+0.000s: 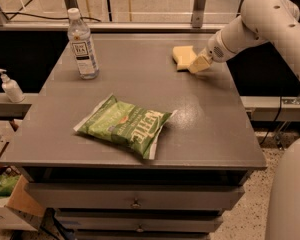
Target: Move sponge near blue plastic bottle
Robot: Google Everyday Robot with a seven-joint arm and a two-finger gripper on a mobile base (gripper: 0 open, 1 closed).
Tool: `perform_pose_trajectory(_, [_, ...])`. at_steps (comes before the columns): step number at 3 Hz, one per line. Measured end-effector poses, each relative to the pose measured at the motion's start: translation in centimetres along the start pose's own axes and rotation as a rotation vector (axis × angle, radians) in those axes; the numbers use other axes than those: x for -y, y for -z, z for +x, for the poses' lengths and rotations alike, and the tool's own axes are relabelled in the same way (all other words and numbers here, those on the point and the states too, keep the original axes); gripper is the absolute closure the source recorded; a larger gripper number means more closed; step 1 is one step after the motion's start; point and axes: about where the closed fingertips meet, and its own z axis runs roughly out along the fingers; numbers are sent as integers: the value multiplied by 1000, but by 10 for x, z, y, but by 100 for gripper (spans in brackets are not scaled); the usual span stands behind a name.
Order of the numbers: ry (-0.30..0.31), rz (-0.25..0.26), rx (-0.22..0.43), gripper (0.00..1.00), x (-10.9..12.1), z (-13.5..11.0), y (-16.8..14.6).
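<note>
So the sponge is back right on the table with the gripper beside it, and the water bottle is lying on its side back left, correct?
Not quite: the camera view shows the blue plastic bottle standing upright, back left. The sponge is back right, the gripper at its right edge.

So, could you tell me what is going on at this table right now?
The robot's arm reaches in from the right, with its gripper at the far right of the grey table, up against the small pale yellow soft sponge. The tall clear bluish plastic bottle with a white cap stands at the far left, apart from it. A green chip bag lies between them, nearer the front. The sponge has not yet been brought to the bottle.
</note>
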Motion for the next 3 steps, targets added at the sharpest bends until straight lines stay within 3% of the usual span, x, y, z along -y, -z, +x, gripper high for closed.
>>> perform_pose_trajectory(1, [8,-20,2,87,-8,-4,1])
perform_pose_trajectory(2, [46,-53,23,100,-24,-20,10])
perform_pose_trajectory(3, [113,-97,43,100,-53,-42,17])
